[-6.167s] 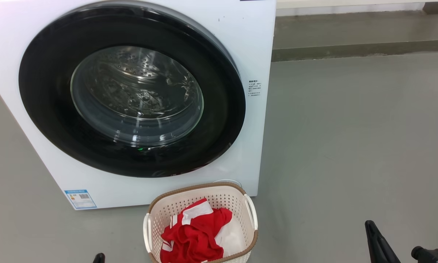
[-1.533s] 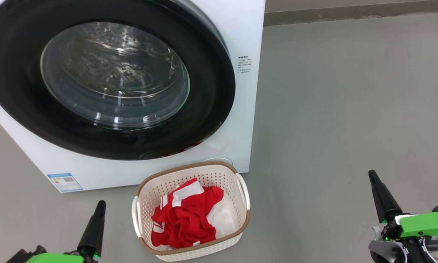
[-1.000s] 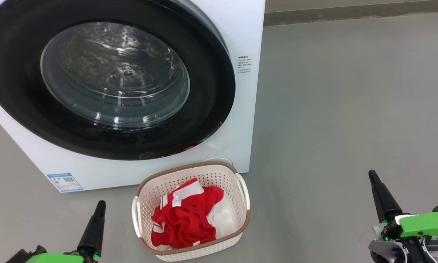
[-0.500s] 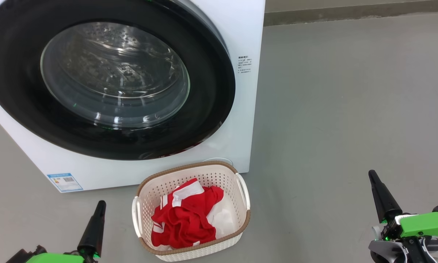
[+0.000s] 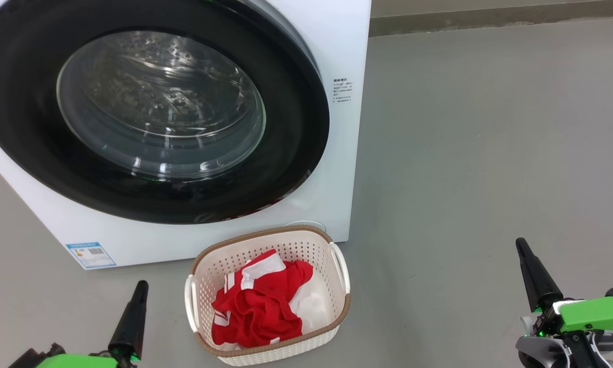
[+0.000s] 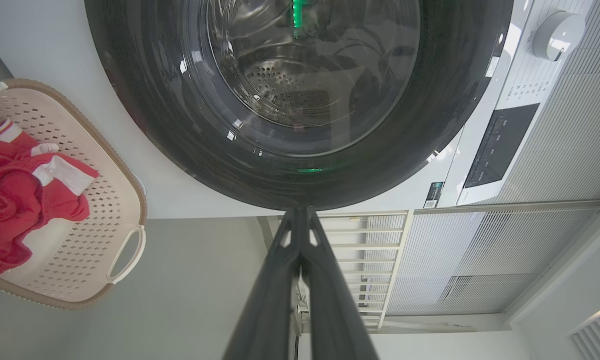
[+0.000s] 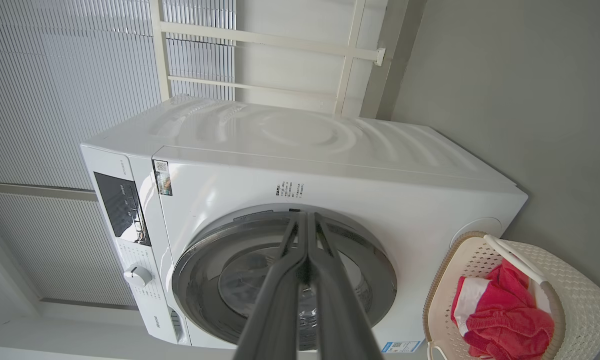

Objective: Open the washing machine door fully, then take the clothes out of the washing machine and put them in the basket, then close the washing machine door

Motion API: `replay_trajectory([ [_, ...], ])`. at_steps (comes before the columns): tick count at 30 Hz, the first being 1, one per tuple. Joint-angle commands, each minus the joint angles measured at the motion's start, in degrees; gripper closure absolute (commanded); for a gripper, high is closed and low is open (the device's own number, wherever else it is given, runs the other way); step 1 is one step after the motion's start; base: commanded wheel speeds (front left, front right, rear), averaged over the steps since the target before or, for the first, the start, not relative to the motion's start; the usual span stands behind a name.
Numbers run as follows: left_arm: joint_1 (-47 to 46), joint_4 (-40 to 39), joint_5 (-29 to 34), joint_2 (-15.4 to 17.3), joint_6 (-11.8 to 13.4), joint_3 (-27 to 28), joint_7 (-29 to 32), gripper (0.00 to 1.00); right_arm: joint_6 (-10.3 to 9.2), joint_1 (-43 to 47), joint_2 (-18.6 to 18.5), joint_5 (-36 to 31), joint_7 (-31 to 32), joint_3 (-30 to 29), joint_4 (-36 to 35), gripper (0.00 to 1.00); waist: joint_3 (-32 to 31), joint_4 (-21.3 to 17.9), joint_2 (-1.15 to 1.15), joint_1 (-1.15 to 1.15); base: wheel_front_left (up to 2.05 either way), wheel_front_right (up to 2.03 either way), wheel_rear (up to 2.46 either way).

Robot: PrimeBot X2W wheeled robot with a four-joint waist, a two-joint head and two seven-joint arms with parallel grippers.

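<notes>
Red clothes lie heaped in the basket on the grey floor, just before the washing machine, whose door sits shut flush against its front. Left gripper and right gripper rest low, jaws clenched tight, grasping nothing. Every step looks done; no further move seems called for.

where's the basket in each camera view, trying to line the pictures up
head view: the basket is at bottom centre, on the floor.
left wrist view: the basket is at the left edge, mid-height, cut off by the frame.
right wrist view: the basket is in the lower right corner.
shared landmark: the washing machine door, upper left in the head view, top centre in the left wrist view, bottom centre in the right wrist view.
</notes>
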Motion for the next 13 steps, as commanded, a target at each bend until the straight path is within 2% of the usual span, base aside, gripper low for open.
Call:
replay_trajectory([
  [1, -2.25, -1.17, -0.40, 0.61, -0.39, 2.00, 0.20, 1.00, 0.02, -2.48, -0.87, 0.22, 0.34, 1.02, -1.42, 1.00, 0.00, 0.00, 0.00, 0.00, 0.00, 0.00, 0.00],
  [13, -2.25, -1.17, -0.40, 0.61, -0.39, 2.00, 0.20, 1.00, 0.02, -2.48, -0.87, 0.22, 0.34, 1.02, -1.42, 1.00, 0.00, 0.00, 0.00, 0.00, 0.00, 0.00, 0.00],
])
